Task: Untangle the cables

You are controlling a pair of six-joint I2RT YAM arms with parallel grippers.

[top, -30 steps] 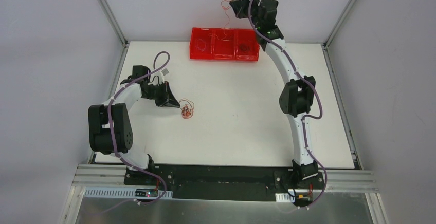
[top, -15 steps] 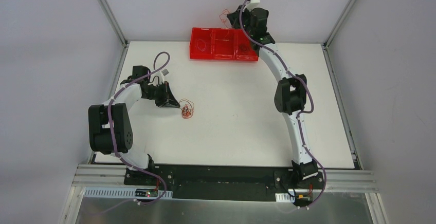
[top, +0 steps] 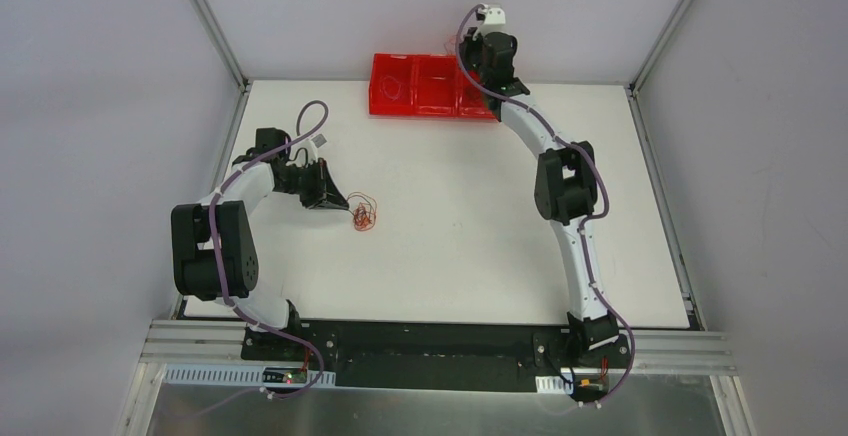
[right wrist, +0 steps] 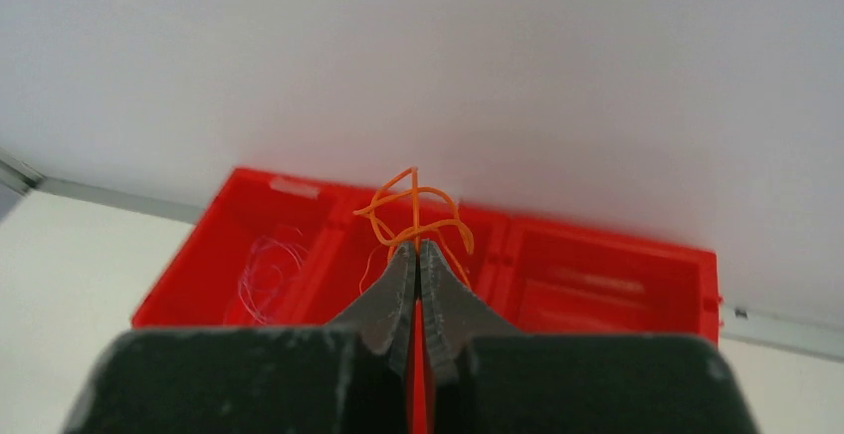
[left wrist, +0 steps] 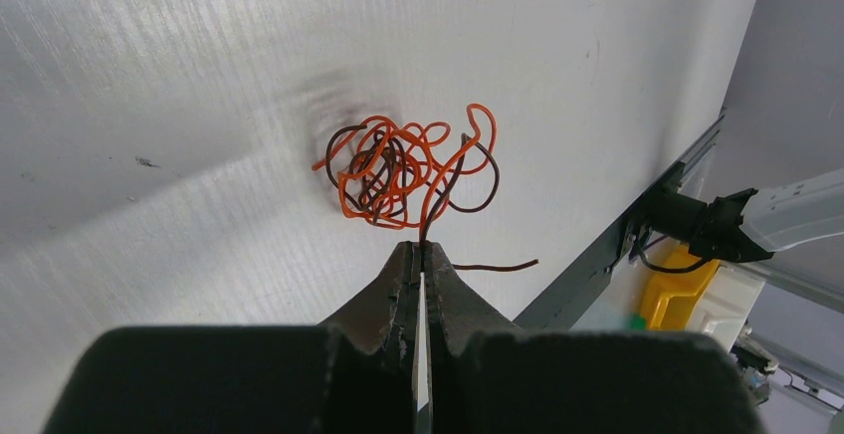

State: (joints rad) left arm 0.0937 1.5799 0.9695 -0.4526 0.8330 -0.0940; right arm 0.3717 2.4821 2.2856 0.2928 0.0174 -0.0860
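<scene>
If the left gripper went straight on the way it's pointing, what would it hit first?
Most likely the cables, the orange and dark tangle right ahead of the left gripper, which pinches one dark strand. Depth is unclear; the table lies just beneath.

**Layout of the table, read from the tray**

The tray [top: 430, 86] sits on the table [top: 470, 246] at its far edge, with three compartments side by side. A loose coil of cable [right wrist: 267, 267] lies in the tray's left compartment. Above the tray, toward its right end, hangs the right gripper [right wrist: 419, 251]. It pinches a single cable [right wrist: 413, 205] at its tips, seen against the tray's middle compartment. Well to the near side of the tray, and left of its left end, a tangle of cables [top: 363, 216] lies on the table. The left gripper [left wrist: 421, 251] stands just left of that tangle, its tips nipping one strand.
</scene>
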